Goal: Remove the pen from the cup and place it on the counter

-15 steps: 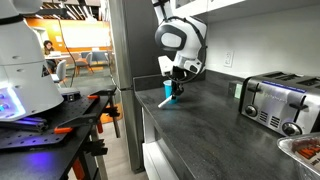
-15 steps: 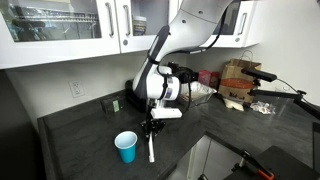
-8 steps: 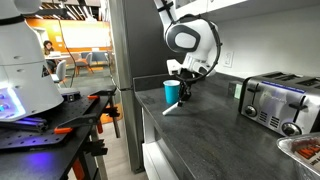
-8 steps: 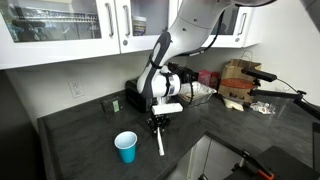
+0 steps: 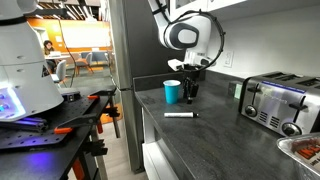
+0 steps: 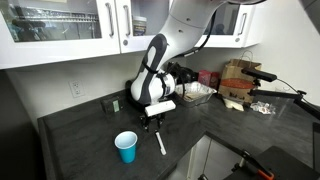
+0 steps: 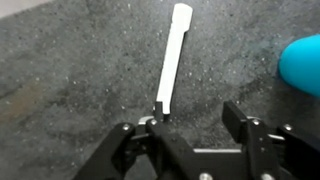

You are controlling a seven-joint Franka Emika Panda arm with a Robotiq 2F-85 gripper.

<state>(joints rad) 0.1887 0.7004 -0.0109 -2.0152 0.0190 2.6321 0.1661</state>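
Pen (image 5: 180, 115) lies flat on counter (image 5: 225, 135), near cup (image 5: 173, 92). My gripper (image 7: 192, 122) hangs above it, jaws spread, empty.

White wall cabinets (image 6: 70, 30) with glass doors, outlet (image 6: 74, 88) below; toaster (image 5: 277, 100) on dark counter (image 5: 215, 140); black workbench (image 5: 60, 125) beside.

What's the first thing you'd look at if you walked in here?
The big white robot arm stands out most, with its open gripper hanging above the dark counter. Close by it the pen lies flat on the counter, and the bright teal cup stands upright next to it. A shiny toaster sits farther along the counter.
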